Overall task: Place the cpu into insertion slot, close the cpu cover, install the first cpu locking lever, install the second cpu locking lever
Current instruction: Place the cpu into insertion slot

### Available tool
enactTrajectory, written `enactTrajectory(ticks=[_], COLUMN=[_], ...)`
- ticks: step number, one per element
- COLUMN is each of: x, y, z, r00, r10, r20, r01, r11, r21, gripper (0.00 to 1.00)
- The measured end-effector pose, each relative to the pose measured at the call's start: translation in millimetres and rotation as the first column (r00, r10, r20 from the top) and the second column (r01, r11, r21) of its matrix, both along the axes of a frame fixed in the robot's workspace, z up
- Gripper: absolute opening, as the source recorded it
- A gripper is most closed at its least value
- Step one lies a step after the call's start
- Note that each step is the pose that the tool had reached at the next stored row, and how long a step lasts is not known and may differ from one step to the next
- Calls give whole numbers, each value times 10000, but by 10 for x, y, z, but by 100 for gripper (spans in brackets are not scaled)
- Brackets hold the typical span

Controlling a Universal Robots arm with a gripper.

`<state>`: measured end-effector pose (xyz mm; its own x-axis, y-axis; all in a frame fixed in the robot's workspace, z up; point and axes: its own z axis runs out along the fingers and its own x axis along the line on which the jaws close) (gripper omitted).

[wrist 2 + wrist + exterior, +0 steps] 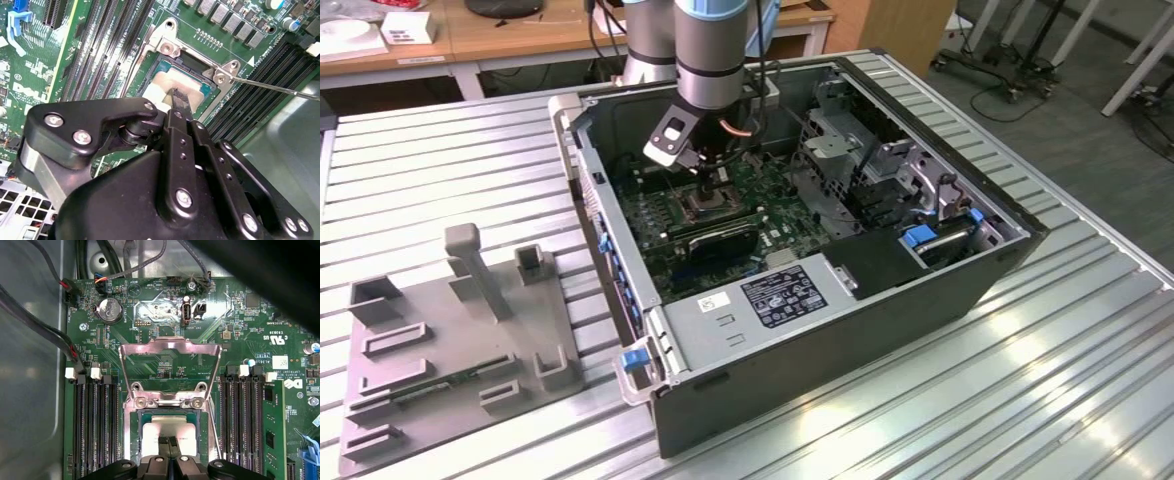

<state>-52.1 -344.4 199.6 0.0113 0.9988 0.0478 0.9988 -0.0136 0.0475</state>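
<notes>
A ribbed metal tabletop [1067,380] carries an open computer case [854,330] near its middle, and the arm reaches down into it. On the case floor lies the green circuit board [240,330]. The cpu cover [170,346] is swung back and open, hinged at one edge of the insertion slot [204,432]. The slot sits between two banks of long black memory slots [95,425].

The cpu [170,426] lies inside the slot's metal rim, silvery top up. It looks level, though I cannot tell whether it is fully seated. The tool [168,441] stands over the middle of the chip with its fingers together, tips on or just above the metal top; contact is not clear. A thin locking lever [270,87] juts out beside one corner of the slot, unlatched.

The step in hand looks like seating the chip. Done well, that means keeping it flat and square to the rim, pressing only lightly and straight down. Any sideways drag risks the contacts beneath.
</notes>
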Motion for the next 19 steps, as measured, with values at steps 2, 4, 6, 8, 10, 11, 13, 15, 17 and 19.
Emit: enactTrajectory(ticks=[2,4,6,8,10,11,13,15,17,19], x=[0,0,-1,-1,0,0,0,0,0,0], y=[1,0,-1,0,0,0,0,0,0,0], z=[-2,-8,-17,-20,-22,-22,-22,-22,-22,-15], r00=[10000,10000,10000,10000,10000,10000,10000,10000,10000,10000], r10=[-1,0,-1,0,0,0,0,0,0,0], r20=[2,0,-5,-1,2,3,2,2,2,6], r01=[1,0,1,0,0,0,0,0,0,0], r11=[10000,10000,10000,10000,10000,10000,10000,10000,10000,10000], r21=[4,4,-1,4,9,8,8,8,8,14], gripper=[11,11,11,11,11,11,11,11,11,11])
